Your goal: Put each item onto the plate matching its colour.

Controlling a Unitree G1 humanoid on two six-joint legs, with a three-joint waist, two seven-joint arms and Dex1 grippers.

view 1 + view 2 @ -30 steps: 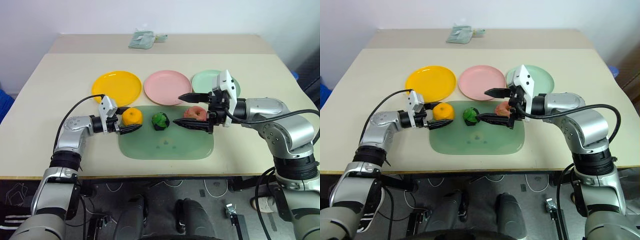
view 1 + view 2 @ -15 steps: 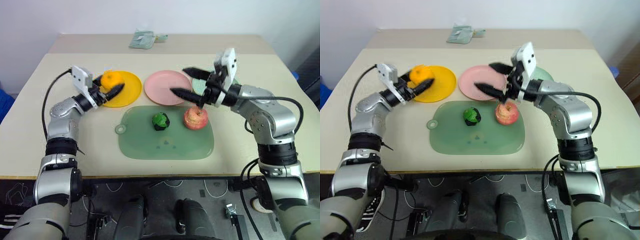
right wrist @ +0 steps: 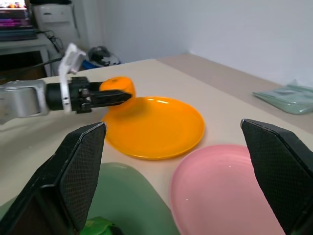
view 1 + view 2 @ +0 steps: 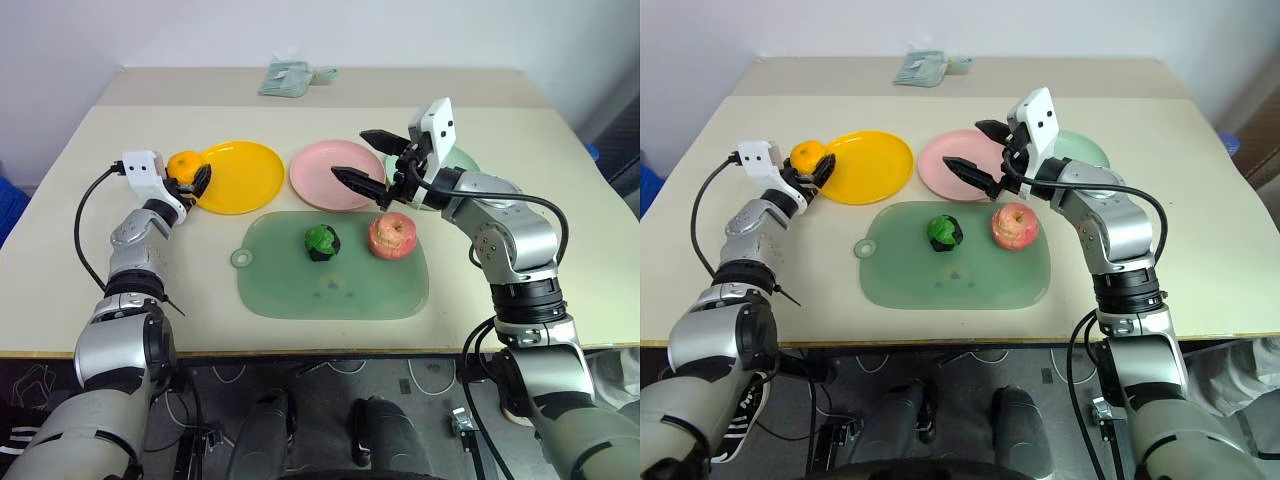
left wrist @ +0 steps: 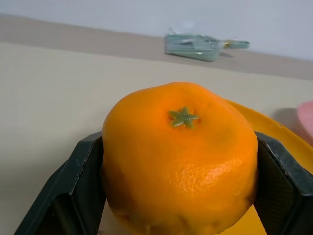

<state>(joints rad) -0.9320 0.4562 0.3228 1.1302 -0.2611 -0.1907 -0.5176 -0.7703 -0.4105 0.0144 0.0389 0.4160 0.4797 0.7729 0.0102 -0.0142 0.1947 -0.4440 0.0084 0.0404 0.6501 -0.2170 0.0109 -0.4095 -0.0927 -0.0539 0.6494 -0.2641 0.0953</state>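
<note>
Mandarin point(image 5: 180, 161): orange, green star stem. Ball point(image 4: 321, 241): dark green, knobbly. Apple point(image 4: 392, 234): pink-red. Plates: yellow point(image 4: 240, 178), pink point(image 4: 318, 176), mint point(image 4: 466, 163). Mat point(image 4: 335, 285): translucent green. Bench point(image 4: 90, 250): beige. Fingers point(image 3: 80, 171): black, dotted grid pads. Far pouch point(image 4: 283, 77): grey-green.

Light was bright, even, from overhead. Shadows under the arms lay soft and short on the table point(image 4: 90, 200). Faint glare on the yellow plate point(image 3: 156, 127). In the left wrist view the mandarin point(image 5: 178, 159) was sharp, the far background soft.
</note>
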